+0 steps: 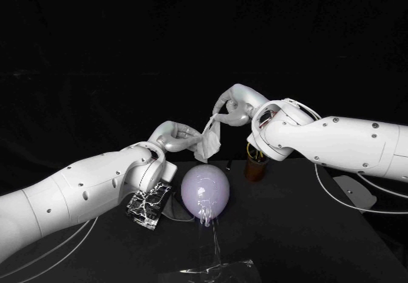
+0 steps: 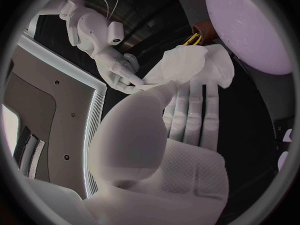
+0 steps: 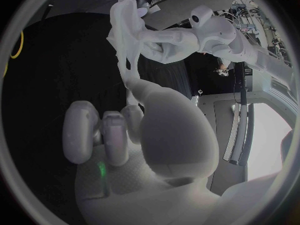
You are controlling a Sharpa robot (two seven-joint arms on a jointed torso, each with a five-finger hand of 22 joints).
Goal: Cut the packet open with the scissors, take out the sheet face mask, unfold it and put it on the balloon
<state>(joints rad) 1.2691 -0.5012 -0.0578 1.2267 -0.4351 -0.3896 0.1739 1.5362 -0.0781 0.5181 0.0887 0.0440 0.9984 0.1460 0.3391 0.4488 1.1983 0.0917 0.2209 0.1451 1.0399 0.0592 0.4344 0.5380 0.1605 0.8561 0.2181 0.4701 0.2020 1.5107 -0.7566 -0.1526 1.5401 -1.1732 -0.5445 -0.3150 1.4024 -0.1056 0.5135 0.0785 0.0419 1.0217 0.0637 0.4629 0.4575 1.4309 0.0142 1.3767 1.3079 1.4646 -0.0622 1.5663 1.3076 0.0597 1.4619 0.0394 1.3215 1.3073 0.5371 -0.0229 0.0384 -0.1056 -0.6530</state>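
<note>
Closest to us a clear plastic piece [image 1: 223,268] lies on the black desk [image 1: 298,236], and just past it the pale lilac balloon [image 1: 205,187] stands upright, with the dark, shiny packet [image 1: 149,203] just beside it under the left arm. Just above the balloon we see the white sheet mask [image 1: 211,134] hanging crumpled and only partly unfolded between the two hands, the left hand [image 1: 176,137] gripping its lower end and the right hand [image 1: 236,109] pinching its upper end. Farthest back, a brown cup [image 1: 255,168] stands on the desk below the right hand.
</note>
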